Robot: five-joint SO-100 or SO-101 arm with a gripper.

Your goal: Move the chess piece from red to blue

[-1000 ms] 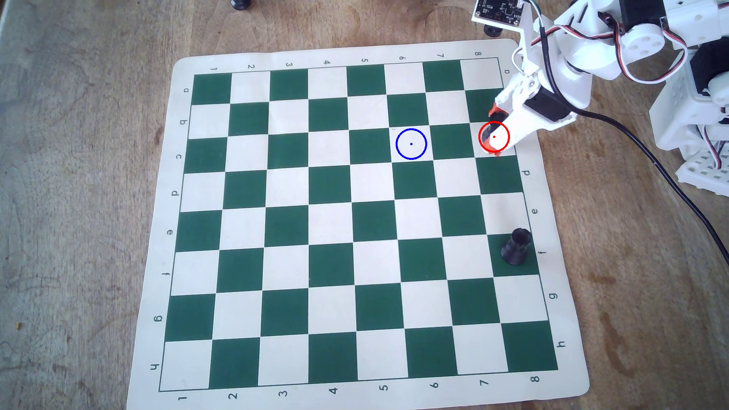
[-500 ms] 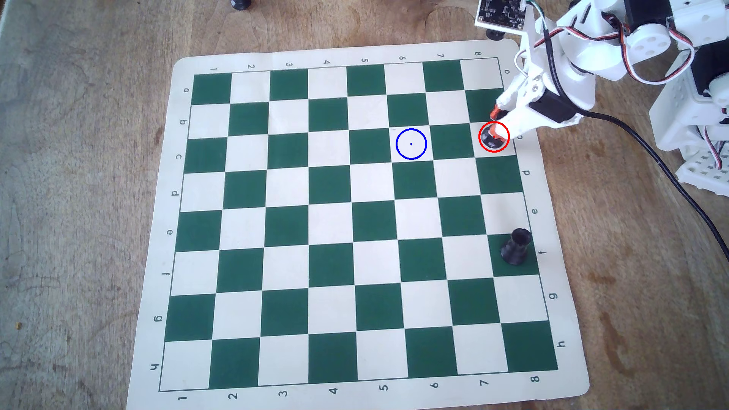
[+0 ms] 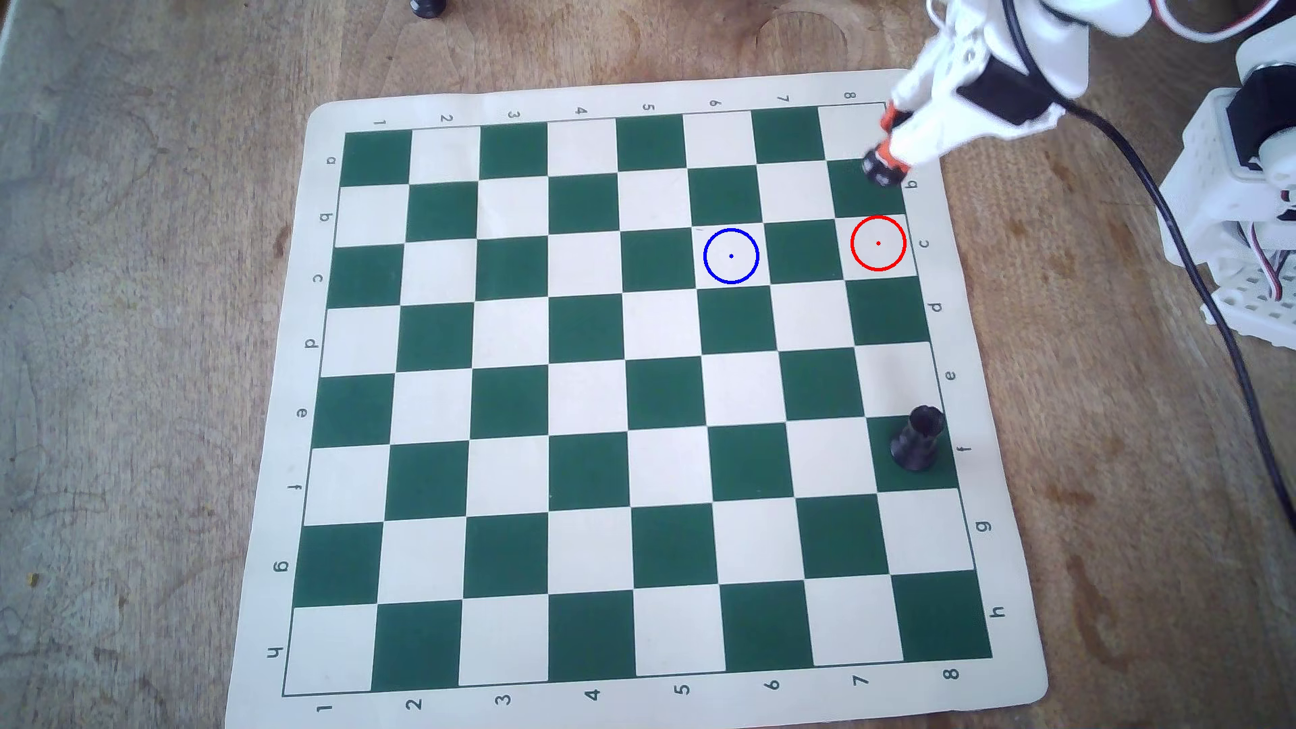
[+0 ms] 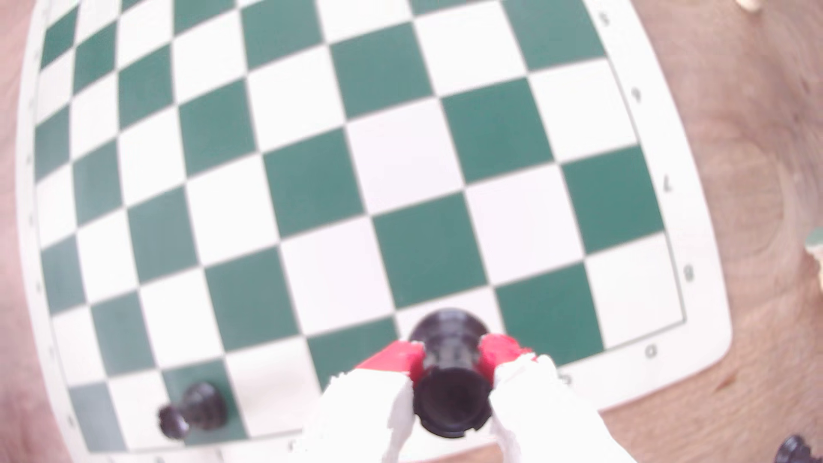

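Observation:
My gripper (image 3: 887, 148), white with red fingertips, is shut on the black chess piece (image 3: 881, 168). It holds the piece at the board's right edge, over the green square just above the red circle (image 3: 878, 243) in the overhead view. The red circle is empty. The blue circle (image 3: 731, 256) lies two squares left of it and is also empty. In the wrist view the piece (image 4: 450, 391) sits upright between my red fingertips (image 4: 396, 358), and my gripper (image 4: 450, 356) seems to hold it a little above the board.
A second, near-identical black piece (image 3: 917, 438) stands on a green square lower on the board's right edge; it also shows in the wrist view (image 4: 196, 407). The arm's base and a black cable (image 3: 1192, 280) are right of the board. Other pieces lie off the board (image 3: 428, 7).

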